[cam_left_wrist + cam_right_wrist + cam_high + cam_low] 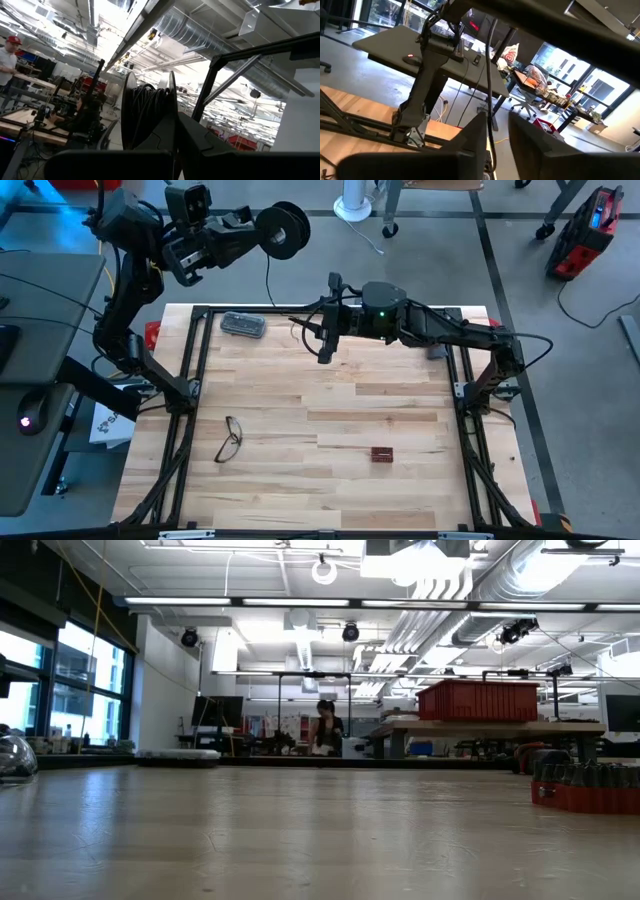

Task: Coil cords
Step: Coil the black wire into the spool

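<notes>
The cords are one thin dark wire [268, 280] and a round black reel [285, 230], pale at its centre. My left gripper [262, 228] is raised beyond the table's far left corner, shut on the reel. In the left wrist view the reel [150, 107] shows edge-on, with wire wound between its flanges. From the reel the wire hangs down and runs to my right gripper [318, 328], which is level over the table's far edge and points left. In the right wrist view the wire [490, 75] passes through the gap between its open fingers [497, 150]. The low view shows neither gripper. My left gripper pinches one flange of the reel [173, 107] between its two fingers, one finger on the wound side and one outside. The reel stands beyond the fingertips, lifted clear of the table. My right gripper has the wire running close along one finger's inner side [479, 135]; whether they touch, I cannot tell.
On the wooden table lie black-framed eyeglasses [230, 438] at the near left, a small dark red block [381, 454] near the middle front and a grey case [243, 325] at the far left. A black frame [195, 360] borders the tabletop. People are in the room behind.
</notes>
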